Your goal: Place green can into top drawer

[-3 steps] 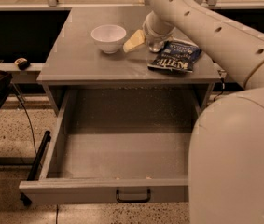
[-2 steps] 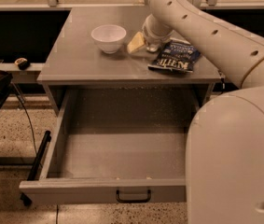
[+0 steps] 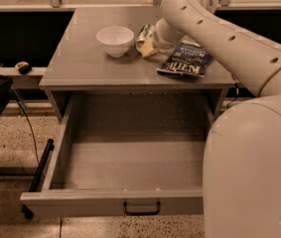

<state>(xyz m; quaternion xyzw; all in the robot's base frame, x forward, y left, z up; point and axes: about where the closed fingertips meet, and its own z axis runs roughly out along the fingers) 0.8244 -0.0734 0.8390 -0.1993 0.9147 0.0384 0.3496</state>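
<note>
Listing the scene from far to near.

Grey cabinet (image 3: 88,66): flat top, bearing three items across its middle and near half.

White bowl (image 3: 115,39): upright, near the centre of the top, just left of the can.

Green can (image 3: 144,33): on the cabinet top between the bowl and the chip bag, tilted with one silver end turned to the near side and slightly left. It is not in the drawer.

Gripper (image 3: 149,44): near the centre of the top, at the end of the white arm (image 3: 214,26) that reaches in from the right. It sits at the near right side of the can and appears to touch it; a pale yellowish part of it overlaps the can's lower edge. Whether the gripper is spread or clamped on the can cannot be told from this angle.

Blue chip bag (image 3: 185,59): lying flat, right of the can, partly under the arm.

Top drawer (image 3: 80,202): open, drawn towards the near side, its grey floor in view, with a dark handle (image 3: 141,208) at the centre of the front panel.

Robot body (image 3: 251,167): large white mass filling the near right, covering the drawer's right end.
</note>
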